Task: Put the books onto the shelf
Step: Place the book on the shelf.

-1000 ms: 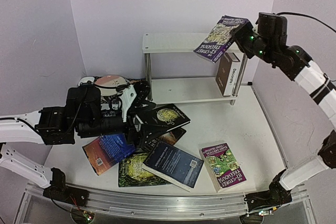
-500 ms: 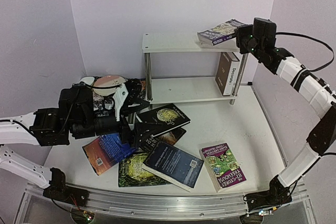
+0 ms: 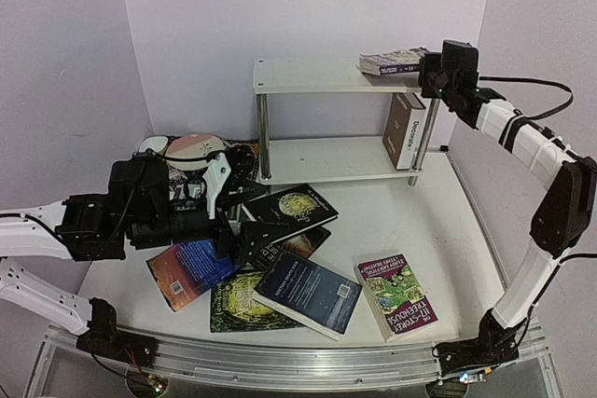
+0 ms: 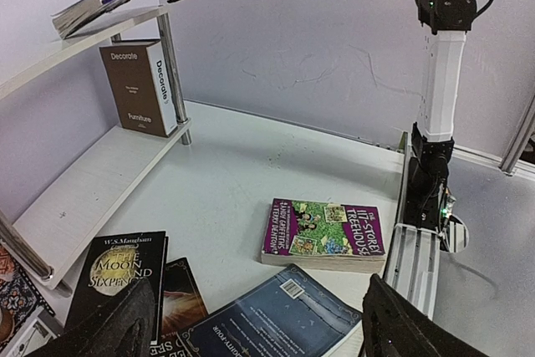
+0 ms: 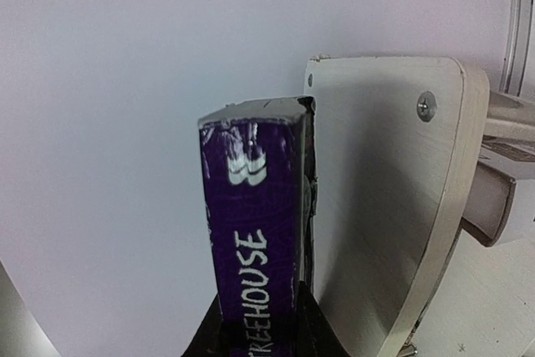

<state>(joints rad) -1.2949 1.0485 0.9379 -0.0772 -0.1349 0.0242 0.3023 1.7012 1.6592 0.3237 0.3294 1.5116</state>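
My right gripper (image 3: 425, 68) is shut on a purple "Treehouse" paperback (image 3: 392, 61), spine (image 5: 255, 240) towards the wrist camera. It holds the book nearly flat over the right end of the white shelf's (image 3: 308, 75) top tier (image 5: 384, 181). A white-brown "Decorate" book (image 3: 406, 130) stands upright on the lower tier. My left gripper (image 3: 244, 223) is open, low over the loose books on the table. These are a black one (image 3: 291, 205), a dark blue one (image 4: 276, 319), a second purple Treehouse (image 4: 326, 232), a green one (image 3: 238, 305) and an orange-blue one (image 3: 191, 267).
A patterned mat with dishes (image 3: 191, 149) lies at the back left, beside the shelf's chrome leg (image 3: 264, 137). A metal rail (image 3: 280, 361) runs along the near edge. The right arm's base (image 4: 426, 181) stands at the near right corner.
The right arm has swung the purple book from a steep tilt above the shelf down to nearly flat at the top tier's right end. The left arm has barely shifted.
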